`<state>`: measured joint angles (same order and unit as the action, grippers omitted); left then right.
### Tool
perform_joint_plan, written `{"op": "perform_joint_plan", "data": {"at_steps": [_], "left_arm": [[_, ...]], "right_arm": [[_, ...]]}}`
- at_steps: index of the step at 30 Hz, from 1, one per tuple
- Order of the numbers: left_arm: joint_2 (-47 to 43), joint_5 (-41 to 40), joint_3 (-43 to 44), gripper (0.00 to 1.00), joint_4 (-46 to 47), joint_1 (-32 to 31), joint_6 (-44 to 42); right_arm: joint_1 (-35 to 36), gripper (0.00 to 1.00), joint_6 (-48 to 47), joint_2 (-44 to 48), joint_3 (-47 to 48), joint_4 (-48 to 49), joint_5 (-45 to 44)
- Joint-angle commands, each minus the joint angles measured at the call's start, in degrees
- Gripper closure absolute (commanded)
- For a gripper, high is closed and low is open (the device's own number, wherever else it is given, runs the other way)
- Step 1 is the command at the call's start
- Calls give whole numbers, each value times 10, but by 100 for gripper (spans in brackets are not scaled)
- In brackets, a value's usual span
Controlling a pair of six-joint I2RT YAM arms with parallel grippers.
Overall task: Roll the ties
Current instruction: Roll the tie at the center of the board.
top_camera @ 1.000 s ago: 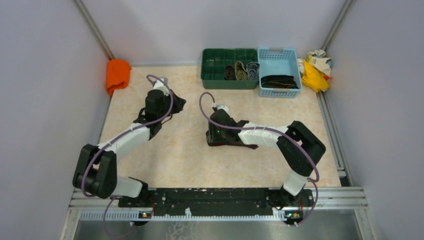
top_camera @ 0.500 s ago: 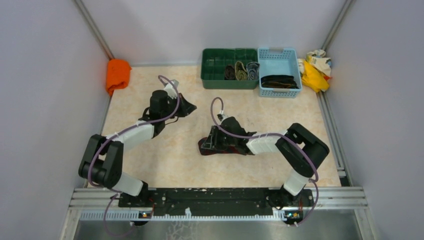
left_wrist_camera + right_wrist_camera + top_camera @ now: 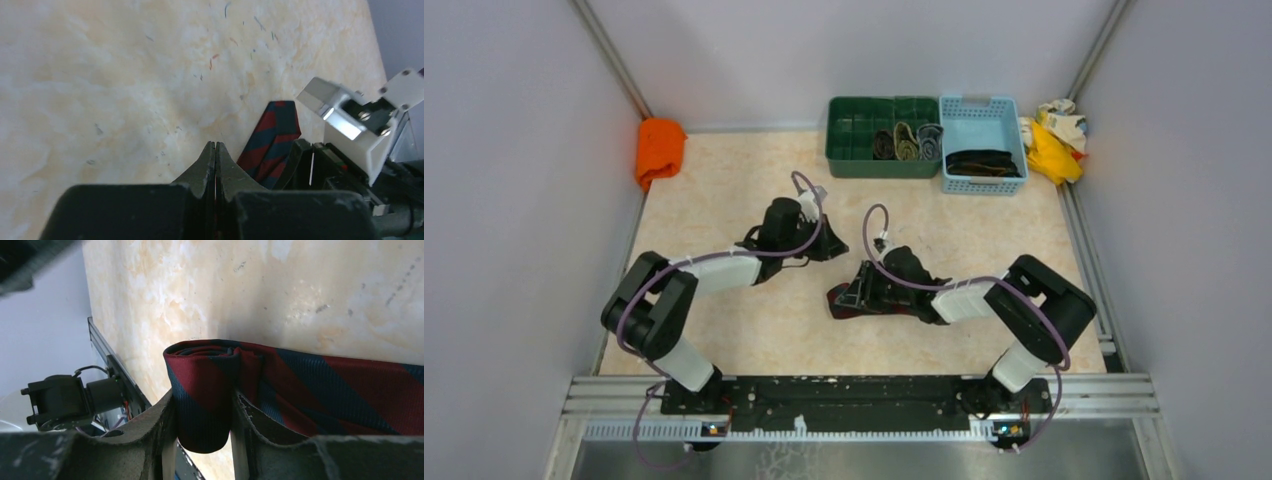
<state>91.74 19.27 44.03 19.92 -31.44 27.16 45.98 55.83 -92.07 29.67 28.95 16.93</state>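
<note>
Clamping red tie [image 3: 210, 371], right hand [image 3: 202, 397], table [image 3: 350, 290] centre.

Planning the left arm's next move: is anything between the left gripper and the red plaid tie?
Nothing visible does. Only bare table lies between the shut left gripper and the flat end of the tie. The right gripper is clamped on the tie's rolled part, not in that gap.

The top view looks steeply down from above and behind the arm bases [image 3: 686, 388] over the whole desk [image 3: 754, 330]. The left wrist camera sits low, looking past the left hand [image 3: 215, 147] across the desk to the red-and-navy tie [image 3: 272, 135]. The right wrist camera, very close, shows that same tie at the right hand [image 3: 202, 402].
</note>
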Motion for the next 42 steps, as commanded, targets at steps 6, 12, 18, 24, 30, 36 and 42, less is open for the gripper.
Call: {"op": "perform_joint_plan", "data": {"at_steps": [6,12,18,24,30,36,42], "left_arm": [[30,-40,-3,100,-43,-32,-14],[33,-42,-3,100,-46,-34,-18],[46,-32,9,100,-45,-42,-20],[68,-22,23,100,-37,-54,-22],[76,-27,34,100,-48,-56,-30],[72,-48,34,100,-63,-56,-39],[66,-96,36,100,-92,-56,-43]], "right_arm": [[-2,52,-28,52,-53,-153,-71],[-2,45,-35,95,-54,-187,-93],[-2,44,-43,143,-58,-220,-109],[-2,33,-57,173,-50,-256,-116],[-2,41,-88,140,-22,-252,-99],[-2,55,-93,106,-10,-183,-52],[5,59,-101,83,22,-159,-14]]}}
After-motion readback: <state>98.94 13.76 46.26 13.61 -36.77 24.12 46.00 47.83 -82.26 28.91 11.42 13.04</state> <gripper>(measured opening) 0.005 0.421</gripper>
